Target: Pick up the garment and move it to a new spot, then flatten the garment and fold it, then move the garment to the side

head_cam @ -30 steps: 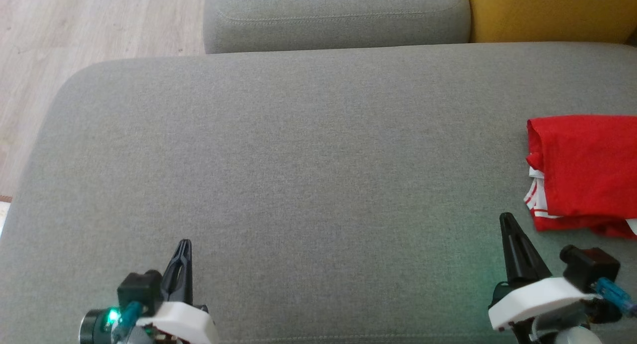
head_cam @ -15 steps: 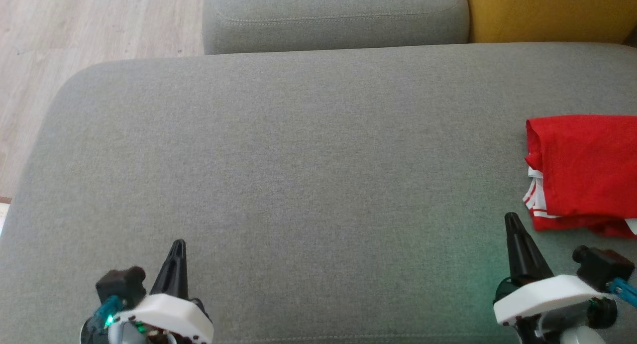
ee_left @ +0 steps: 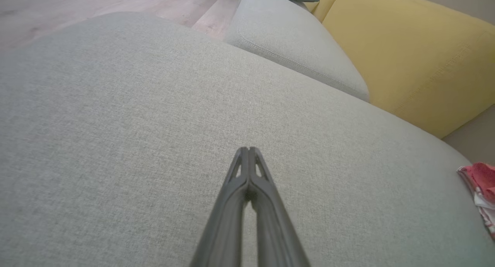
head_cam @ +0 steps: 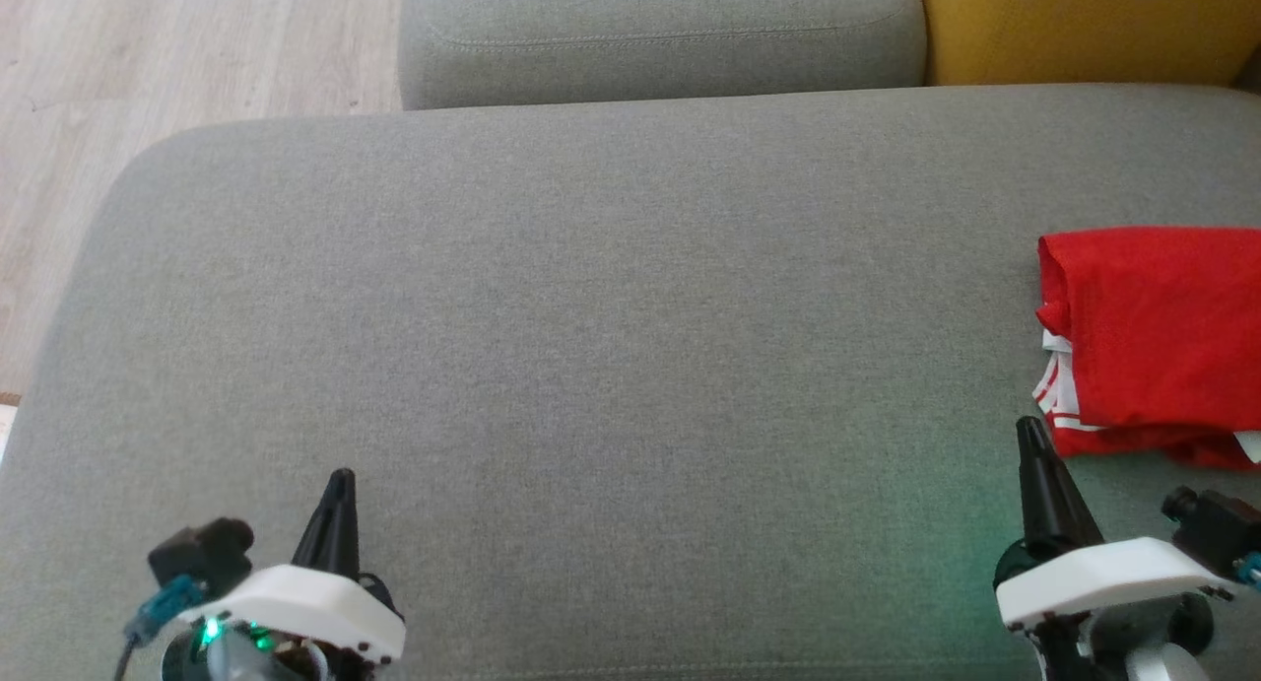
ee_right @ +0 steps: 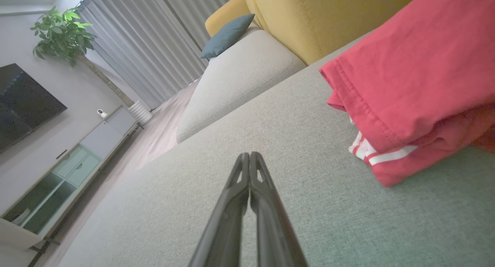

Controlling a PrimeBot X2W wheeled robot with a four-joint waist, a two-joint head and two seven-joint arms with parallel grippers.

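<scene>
folded red garment (head_cam: pixel 1153 341) lies near, at two o'clock of the clenched, empty right pincer (head_cam: pixel 1029 427); left pincer (head_cam: pixel 341 476) clenched too.

Broad grey seat cushion (head_cam: pixel 630 316) across most of the frame. At that cushion's right end, folded red garment (head_cam: pixel 1153 336), flat on the fabric, white stripes at its lower left corner, partly cut off by the frame edge. Over the cushion's near left part, left gripper (head_cam: pixel 340 479), dark fingers pressed together into one point, green light at its base. Over the cushion's near right part, right gripper (head_cam: pixel 1028 427), fingers likewise together, tip just beside the garment's striped corner. Beyond the cushion's far edge, smaller grey cushion (head_cam: pixel 660 31); beyond its far right corner, yellow cushion (head_cam: pixel 1084 21). Off the cushion's far left corner, pale wooden floor (head_cam: pixel 148 70).
</scene>
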